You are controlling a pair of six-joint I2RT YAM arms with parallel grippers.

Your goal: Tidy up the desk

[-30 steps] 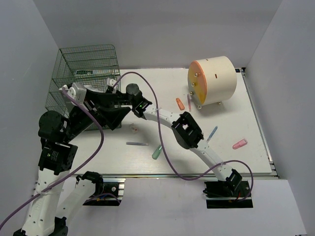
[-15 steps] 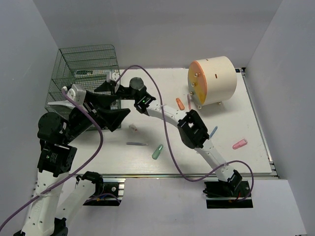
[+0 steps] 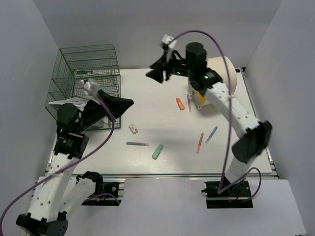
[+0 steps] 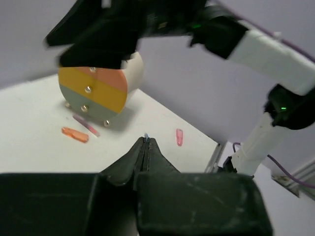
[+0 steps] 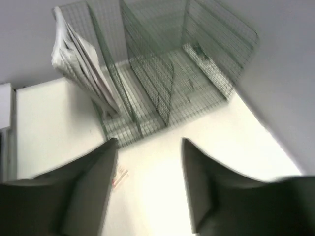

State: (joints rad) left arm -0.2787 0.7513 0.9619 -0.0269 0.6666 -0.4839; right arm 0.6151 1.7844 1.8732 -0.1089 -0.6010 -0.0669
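Evidently the work stands between two picks, for neither arm carries anything. The left gripper (image 3: 129, 103) is pressed closed with nothing seen between its fingers, high over the desk (image 3: 187, 164) at about 9 o'clock in the top view; the right gripper (image 3: 153, 73) hangs high near 12 o'clock, its fingers parted and empty, and its wrist camera looks down on the green wire rack (image 3: 86, 78).

Much seems left to do; loose things lie scattered from the centre toward 4 o'clock: a small white block (image 3: 133, 129), a grey-violet pen (image 3: 137, 144), a green marker (image 3: 157, 151), a red pen (image 3: 200, 142), a blue pen (image 3: 212, 133); an orange marker (image 3: 180, 103) lies close to the cream cylinder (image 3: 216, 78) at 1 o'clock.

The white block is nearest to the left gripper; a likely next move would ask that the jaws part first and then descend straight on it; so small a thing may slide on the smooth top if the fingers come askew. The rack, at 10 o'clock, holds some papers (image 3: 63, 104) at its 9 o'clock end and seems the place for storing.

The desk itself fills the middle of the view, matte white and flat, with an aluminium rail (image 3: 162, 175) along the 6 o'clock edge; plain pale walls close it on three sides.
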